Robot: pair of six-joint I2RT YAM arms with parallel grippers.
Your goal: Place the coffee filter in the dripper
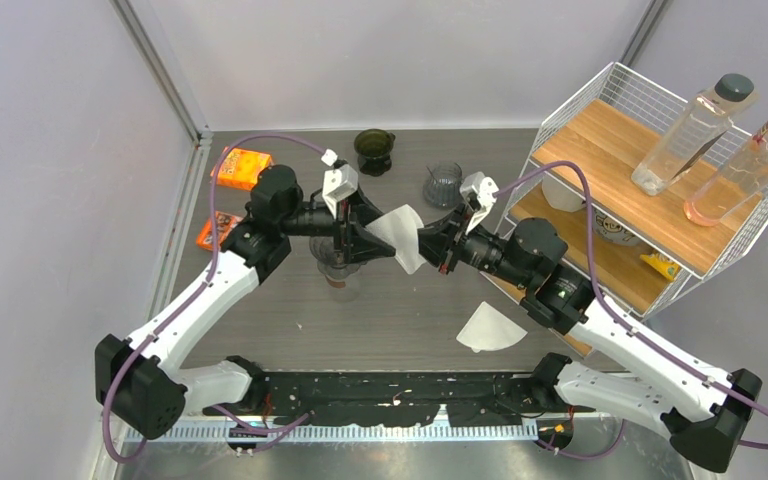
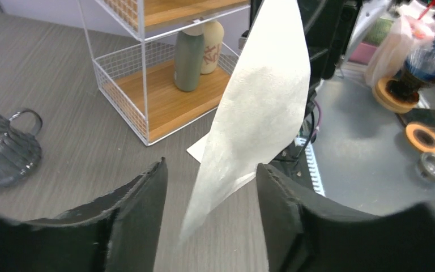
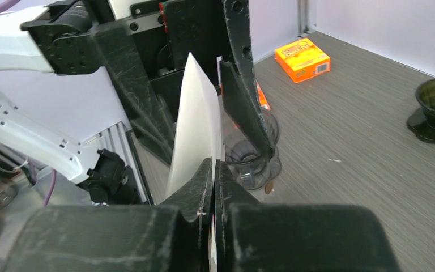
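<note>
A white paper coffee filter (image 1: pixel 401 236) hangs in the air between my two grippers. My right gripper (image 1: pixel 441 250) is shut on its edge; its fingers pinch the paper in the right wrist view (image 3: pixel 213 170). My left gripper (image 1: pixel 365 238) is open, and the filter's pointed tip (image 2: pixel 249 130) hangs between its fingers (image 2: pixel 141 198) without touching them. A clear dripper (image 1: pixel 338 268) stands on the table under the left gripper and also shows in the right wrist view (image 3: pixel 255 161).
A second filter (image 1: pixel 490 328) lies flat on the table at the front right. A dark green dripper (image 1: pixel 374 150) and a grey glass one (image 1: pixel 443 183) stand at the back. Orange boxes (image 1: pixel 242 166) lie at the left. A wire shelf (image 1: pixel 650 190) with bottles stands on the right.
</note>
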